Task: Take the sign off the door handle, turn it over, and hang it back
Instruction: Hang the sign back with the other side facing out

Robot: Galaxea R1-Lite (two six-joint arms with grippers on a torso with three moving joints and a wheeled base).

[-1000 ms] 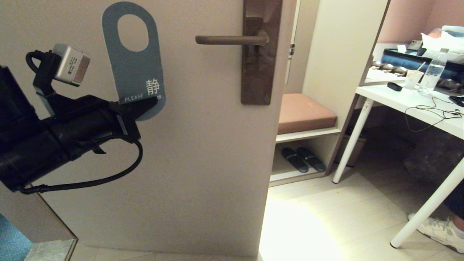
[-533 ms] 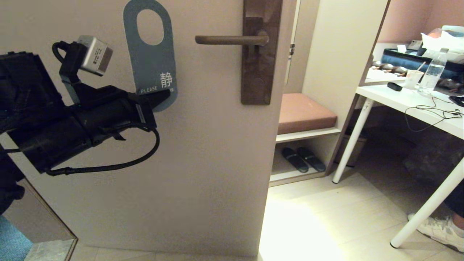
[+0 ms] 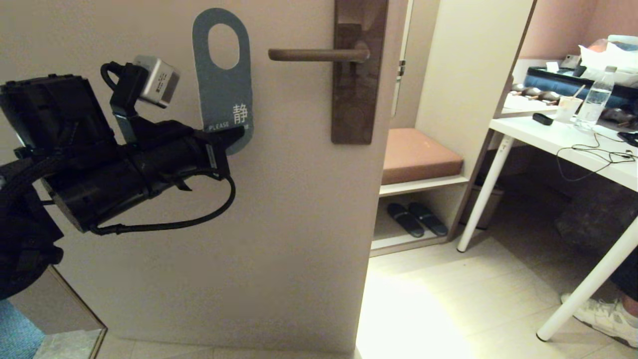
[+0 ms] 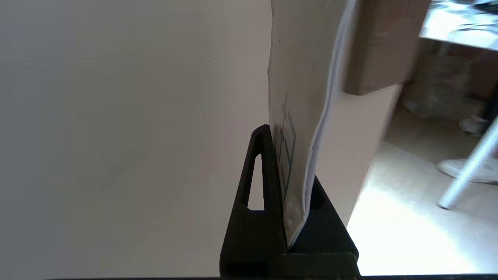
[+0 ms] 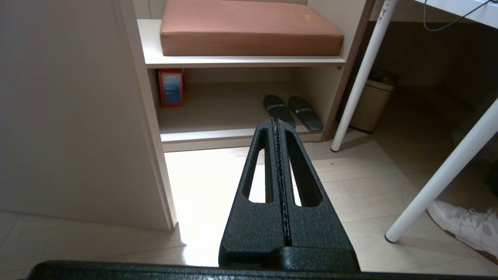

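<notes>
The left hand [image 3: 234, 135] is clenched on the bottom end of the sign [image 3: 224, 85], holding it upright in front of the door [image 3: 279, 224], with the rounded end and its large oval hole at the top. In the head view the grey-blue face is toward the camera, showing a white Chinese character and the word "PLEASE" just above the fingers. The sign sits just to the left of the free tip of the door handle [image 3: 314, 55], near it but not hooked over it; the hole is roughly level with the lever. The handle juts out horizontally from a tall brown backplate [image 3: 356, 94].

In the left wrist view the sign [image 4: 299, 116] is seen almost edge-on, its pale face showing, pinched between the two black fingers [image 4: 260, 186].

The right hand [image 5: 277, 124] is out of the head view, parked low with its fingers pressed together and holding nothing, pointing toward a shelf unit with a brown cushion [image 5: 249, 27] and a pair of dark slippers [image 5: 291, 111] below. A white table [image 3: 563, 144] stands at the right.
</notes>
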